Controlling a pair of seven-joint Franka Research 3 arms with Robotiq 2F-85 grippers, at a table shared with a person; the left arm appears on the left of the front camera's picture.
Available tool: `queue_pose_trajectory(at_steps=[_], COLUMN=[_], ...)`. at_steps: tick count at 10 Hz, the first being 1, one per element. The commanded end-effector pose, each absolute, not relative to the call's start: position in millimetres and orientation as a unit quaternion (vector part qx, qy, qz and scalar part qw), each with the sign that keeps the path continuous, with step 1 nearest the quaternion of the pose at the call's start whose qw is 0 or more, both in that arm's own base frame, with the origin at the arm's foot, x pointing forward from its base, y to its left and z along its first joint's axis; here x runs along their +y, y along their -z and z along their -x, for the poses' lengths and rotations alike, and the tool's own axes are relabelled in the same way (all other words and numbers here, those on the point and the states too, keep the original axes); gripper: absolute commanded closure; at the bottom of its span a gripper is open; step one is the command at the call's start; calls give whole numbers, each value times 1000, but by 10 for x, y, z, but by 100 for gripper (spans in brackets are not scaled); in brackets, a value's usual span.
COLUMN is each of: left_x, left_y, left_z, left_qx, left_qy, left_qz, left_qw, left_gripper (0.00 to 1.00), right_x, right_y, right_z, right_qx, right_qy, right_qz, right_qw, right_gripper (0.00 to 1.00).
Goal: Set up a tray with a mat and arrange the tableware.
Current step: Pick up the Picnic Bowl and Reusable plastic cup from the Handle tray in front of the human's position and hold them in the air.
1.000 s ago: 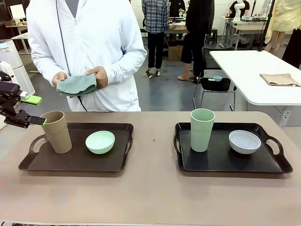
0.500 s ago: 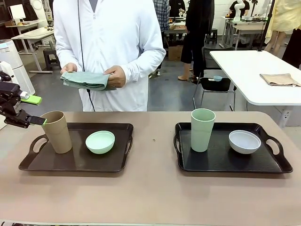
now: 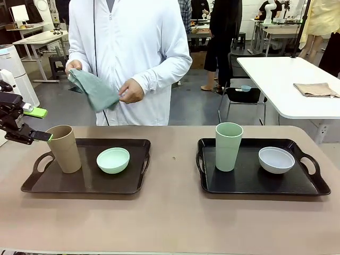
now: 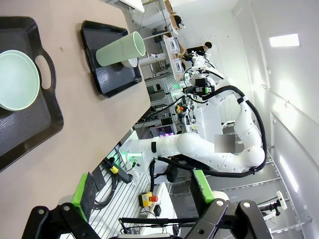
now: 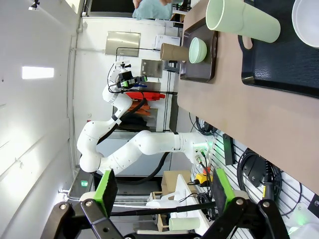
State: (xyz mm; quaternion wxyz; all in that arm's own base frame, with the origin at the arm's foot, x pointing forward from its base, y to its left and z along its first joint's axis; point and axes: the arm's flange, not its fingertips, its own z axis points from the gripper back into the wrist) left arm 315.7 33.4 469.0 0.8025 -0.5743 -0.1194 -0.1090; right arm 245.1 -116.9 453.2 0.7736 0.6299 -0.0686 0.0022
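Note:
Two black trays sit on the table. The left tray (image 3: 85, 181) holds a tan cup (image 3: 64, 149) and a mint green bowl (image 3: 113, 160). On the right tray (image 3: 247, 179) stand a pale green cup (image 3: 228, 146) and a white bowl (image 3: 276, 160). Behind the table a person holds a grey-green mat (image 3: 94, 90) slantwise between both hands. My left gripper (image 3: 38, 124) hovers open just left of the tan cup. The left wrist view shows my left gripper (image 4: 142, 191) open with nothing in it, and the right wrist view shows my right gripper (image 5: 164, 189) open the same way.
Bare table surface lies between the trays and along the near edge. A white table (image 3: 287, 85) with a folded tan cloth (image 3: 316, 89) stands at the back right, beside a chair (image 3: 241, 93). Other people stand farther back.
The person has stepped right and now holds the mat with one hand higher than the other. Neither gripper nor any tableware has moved.

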Motion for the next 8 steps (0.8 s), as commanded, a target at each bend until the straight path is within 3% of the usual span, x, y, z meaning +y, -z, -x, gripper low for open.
queue_pose_trajectory(at_steps=[1, 2, 4, 6, 8], left_x=[407, 443, 469, 444, 511], left_y=[-4876, -5111, -5568, -5770, -5860], left_z=[-3168, -3091, -3020, -3216, -3481], left_qx=[-162, -193, -246, -251, -323], left_qy=[139, 182, 282, 357, 331], left_qz=[565, 487, 245, 49, -158], left_qw=[797, 832, 894, 899, 872], left_gripper=[0, 0, 0, 0, 0], right_x=[-813, -383, 549, 1363, 1799], right_y=[-4731, -5058, -5753, -5958, -5795], right_z=[-2668, -2786, -3017, -3427, -3790], right_qx=[-100, -122, -160, -174, -156], right_qy=[95, 104, 97, 112, 86], right_qz=[-589, -542, -477, -416, -439], right_qw=[796, 825, 859, 885, 880], right_gripper=[0, 0, 0, 0, 0])
